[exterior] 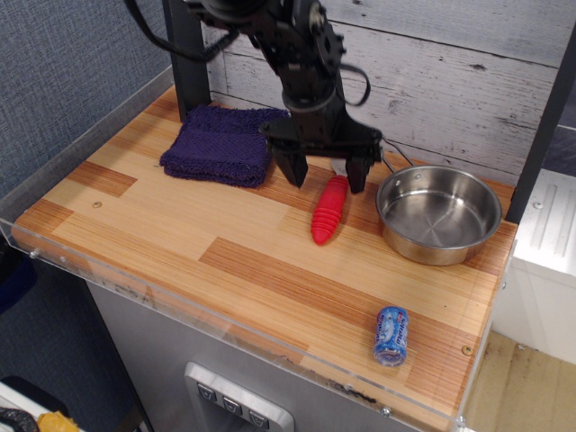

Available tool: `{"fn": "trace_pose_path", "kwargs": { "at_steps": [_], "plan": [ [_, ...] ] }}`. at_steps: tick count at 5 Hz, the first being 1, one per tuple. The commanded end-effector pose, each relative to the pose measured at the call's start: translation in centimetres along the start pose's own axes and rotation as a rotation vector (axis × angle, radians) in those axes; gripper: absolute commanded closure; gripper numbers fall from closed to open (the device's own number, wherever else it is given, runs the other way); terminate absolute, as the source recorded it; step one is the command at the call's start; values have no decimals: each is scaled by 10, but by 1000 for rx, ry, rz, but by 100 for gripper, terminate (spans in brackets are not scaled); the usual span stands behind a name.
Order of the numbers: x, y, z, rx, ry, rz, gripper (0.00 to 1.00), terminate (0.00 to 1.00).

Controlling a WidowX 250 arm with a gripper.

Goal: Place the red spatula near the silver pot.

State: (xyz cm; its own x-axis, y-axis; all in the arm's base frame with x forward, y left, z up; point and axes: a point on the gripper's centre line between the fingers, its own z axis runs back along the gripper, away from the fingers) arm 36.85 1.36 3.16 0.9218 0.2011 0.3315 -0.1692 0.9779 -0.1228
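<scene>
The red spatula (328,211) lies on the wooden table, its ribbed red handle pointing toward the front. Its silver head (339,168) peeks out between the gripper's fingers. The silver pot (438,213) stands just right of the spatula, with its wire loop handle at the back left. My gripper (326,174) is open, hanging just above the spatula's far end, one finger on each side and not touching it.
A folded purple cloth (223,142) lies at the back left. A small blue can (391,335) lies on its side near the front right edge. A clear plastic lip runs along the table's front. A dark post (186,54) stands at the back.
</scene>
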Motion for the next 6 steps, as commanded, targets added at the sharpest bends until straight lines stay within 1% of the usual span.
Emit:
{"fn": "trace_pose_path", "kwargs": {
  "at_steps": [1, 2, 5, 6],
  "plan": [
    [7, 0, 71, -65, -121, -3, 0, 0],
    [-2, 11, 101, -88, -153, 14, 0, 0],
    [-2, 11, 101, -88, -153, 14, 0, 0],
    [-2, 11, 101, -88, -153, 14, 0, 100]
  ]
}}
